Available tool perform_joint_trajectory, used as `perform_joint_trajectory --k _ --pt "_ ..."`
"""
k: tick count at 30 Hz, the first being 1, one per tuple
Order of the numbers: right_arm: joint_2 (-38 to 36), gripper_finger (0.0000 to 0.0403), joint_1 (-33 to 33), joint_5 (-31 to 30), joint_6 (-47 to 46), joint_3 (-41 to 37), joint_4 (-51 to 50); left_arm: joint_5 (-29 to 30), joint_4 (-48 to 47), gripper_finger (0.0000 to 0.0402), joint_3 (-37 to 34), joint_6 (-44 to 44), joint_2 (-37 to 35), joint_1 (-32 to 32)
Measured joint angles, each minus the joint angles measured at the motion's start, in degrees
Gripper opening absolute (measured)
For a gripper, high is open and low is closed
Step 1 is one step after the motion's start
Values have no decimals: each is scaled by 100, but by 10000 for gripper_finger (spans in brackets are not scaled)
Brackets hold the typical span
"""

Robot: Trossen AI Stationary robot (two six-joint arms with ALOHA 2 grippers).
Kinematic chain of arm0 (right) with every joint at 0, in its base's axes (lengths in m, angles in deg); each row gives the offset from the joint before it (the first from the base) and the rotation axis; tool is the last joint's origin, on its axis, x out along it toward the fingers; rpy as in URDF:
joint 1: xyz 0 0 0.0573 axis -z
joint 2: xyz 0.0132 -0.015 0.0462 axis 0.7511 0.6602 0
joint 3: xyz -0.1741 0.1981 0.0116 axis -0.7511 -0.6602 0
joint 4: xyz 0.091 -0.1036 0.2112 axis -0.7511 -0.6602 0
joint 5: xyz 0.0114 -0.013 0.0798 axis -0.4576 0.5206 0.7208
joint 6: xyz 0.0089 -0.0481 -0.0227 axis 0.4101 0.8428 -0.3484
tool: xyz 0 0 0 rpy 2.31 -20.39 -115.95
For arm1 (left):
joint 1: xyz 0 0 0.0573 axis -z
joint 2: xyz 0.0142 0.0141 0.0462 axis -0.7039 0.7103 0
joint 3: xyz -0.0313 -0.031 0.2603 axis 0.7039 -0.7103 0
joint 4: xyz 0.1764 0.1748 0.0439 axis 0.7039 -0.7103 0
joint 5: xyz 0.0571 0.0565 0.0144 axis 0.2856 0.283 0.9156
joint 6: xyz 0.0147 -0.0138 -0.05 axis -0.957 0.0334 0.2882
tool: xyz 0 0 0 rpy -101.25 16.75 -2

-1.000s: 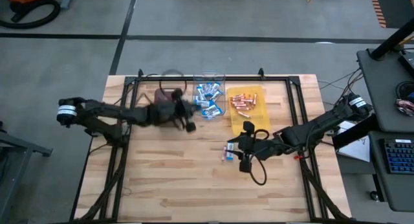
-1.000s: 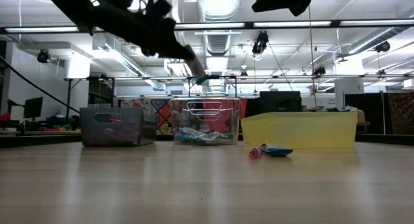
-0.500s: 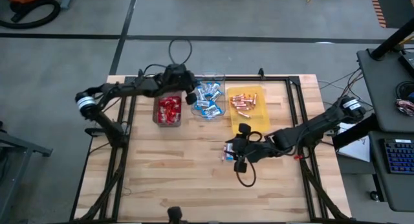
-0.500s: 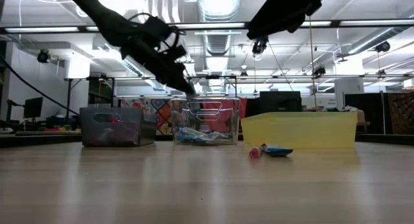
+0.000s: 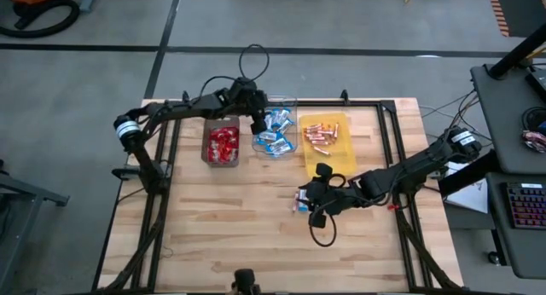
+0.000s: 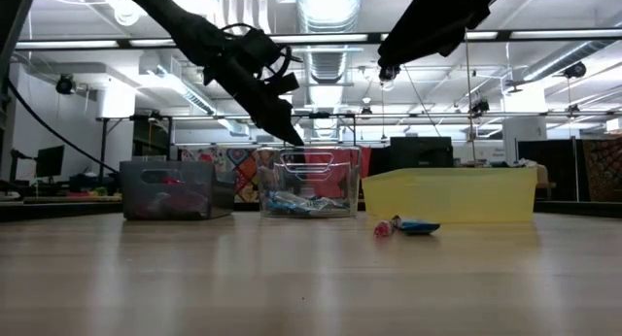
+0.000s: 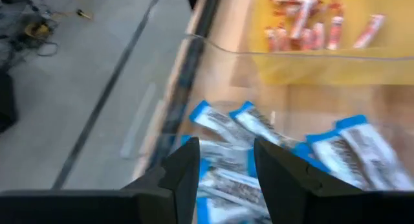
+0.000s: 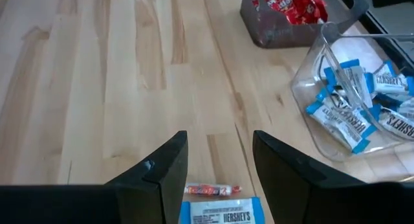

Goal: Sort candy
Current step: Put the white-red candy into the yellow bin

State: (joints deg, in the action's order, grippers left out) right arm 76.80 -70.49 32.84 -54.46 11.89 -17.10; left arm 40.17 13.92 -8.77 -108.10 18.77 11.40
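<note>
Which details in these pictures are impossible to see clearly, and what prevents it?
- High view: the loose candies are partly covered by the right tool, so their number is unclear.
- Low view: the dark tray has tinted walls; its red packets are only a blur.
- Left wrist view: the blue-and-white bars are blurred, wrapper text unreadable; whether one just dropped is unclear.
- Right wrist view: the bar is cut off by the edge.

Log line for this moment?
left gripper: open, over clear tray | right gripper: open, above loose blue bar, copper stick
</note>
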Motion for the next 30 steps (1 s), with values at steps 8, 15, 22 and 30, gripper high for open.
perform_joint_trajectory --k 8,15,22,30 --pt "108 167 0 46 -608 -28 -75 -297 -386 126 -226 944 -533 663" --pt "486 166 9 46 -1984 -28 -148 -224 -502 110 -546 1948 -1137 1902" --pt "1092 154 9 298 -2361 -31 -247 591 -405 96 -771 2729 -1322 3424" --pt "1022 136 -243 1243 -2551 -35 -1200 2200 165 95 -836 3659 -848 4943"
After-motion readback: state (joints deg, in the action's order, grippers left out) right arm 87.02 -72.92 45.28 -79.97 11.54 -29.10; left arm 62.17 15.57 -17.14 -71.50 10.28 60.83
